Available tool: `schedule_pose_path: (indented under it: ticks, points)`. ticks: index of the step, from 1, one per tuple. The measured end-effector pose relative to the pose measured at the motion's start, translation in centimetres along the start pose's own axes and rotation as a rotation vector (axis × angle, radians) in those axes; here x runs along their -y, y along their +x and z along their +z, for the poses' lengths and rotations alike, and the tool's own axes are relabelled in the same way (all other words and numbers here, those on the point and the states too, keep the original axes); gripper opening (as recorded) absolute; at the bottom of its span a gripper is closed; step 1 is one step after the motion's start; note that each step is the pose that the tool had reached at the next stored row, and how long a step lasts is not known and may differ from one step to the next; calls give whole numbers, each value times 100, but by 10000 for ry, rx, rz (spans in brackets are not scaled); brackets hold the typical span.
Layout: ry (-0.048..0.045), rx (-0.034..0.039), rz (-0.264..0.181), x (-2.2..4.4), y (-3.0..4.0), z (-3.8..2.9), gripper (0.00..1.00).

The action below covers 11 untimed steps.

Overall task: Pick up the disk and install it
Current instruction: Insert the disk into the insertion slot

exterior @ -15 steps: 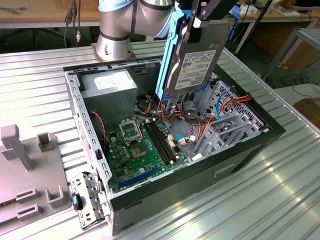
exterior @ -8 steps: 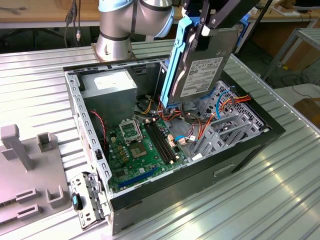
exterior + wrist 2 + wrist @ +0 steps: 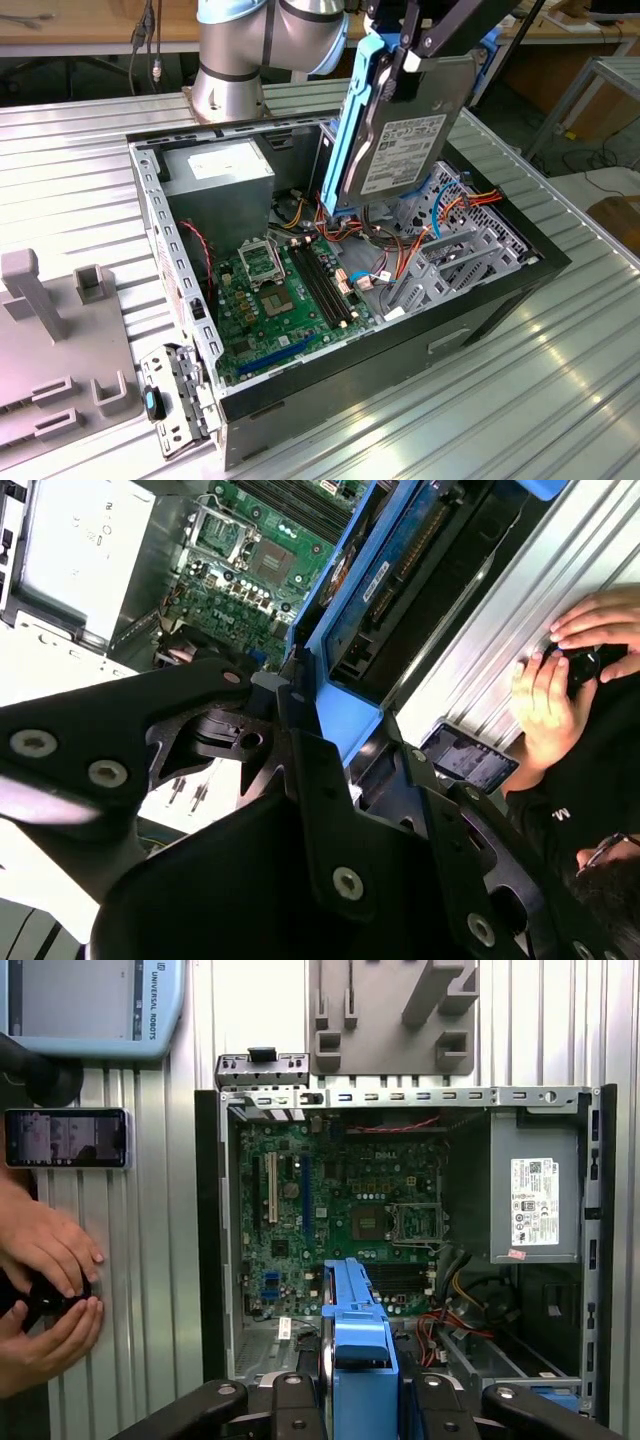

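The disk (image 3: 400, 140) is a dark grey drive with a white label, clipped in a bright blue carrier. It hangs tilted on edge above the open computer case (image 3: 300, 395), over the metal drive cage (image 3: 462, 240) on the exterior view's right. My gripper (image 3: 403, 62) is shut on its upper end. In the first wrist view the blue carrier (image 3: 358, 1345) stands between my black fingers (image 3: 296, 1405), above the motherboard (image 3: 340, 1210). The second wrist view shows the disk (image 3: 400, 570) edge-on, held in my gripper (image 3: 330, 730).
A grey power-supply box (image 3: 220, 170) sits at the case's back corner, and loose cables (image 3: 385, 250) lie beside the cage. A grey fixture (image 3: 50, 330) stands on the exterior view's left. A person's hands (image 3: 45, 1280) and a phone (image 3: 65, 1138) rest beside the case.
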State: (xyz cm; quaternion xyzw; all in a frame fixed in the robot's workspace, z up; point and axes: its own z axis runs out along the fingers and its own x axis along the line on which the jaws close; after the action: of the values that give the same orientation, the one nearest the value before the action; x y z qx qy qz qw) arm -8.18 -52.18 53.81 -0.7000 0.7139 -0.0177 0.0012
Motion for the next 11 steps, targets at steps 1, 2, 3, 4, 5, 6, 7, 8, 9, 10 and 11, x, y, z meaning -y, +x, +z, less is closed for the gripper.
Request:
schedule_pose_path:
  ticks: [1,2,3,4,5,6,7,8,9,10,11]
  points:
    - [0,0,0,0,4,0,37]
    - [0,1,0,0,9,1,37]
    - [0,-1,0,0,13,0,37]
    - [0,-1,0,0,17,0,37]
    - [0,0,0,0,21,0,37]
    - [0,0,0,0,25,1,37]
    - [0,0,0,0,29,1,37]
    - [0,0,0,1,37,1,37]
    - [0,0,0,1,45,1,37]
    - [0,1,0,1,53,2,37]
    - [0,0,0,1,58,2,37]
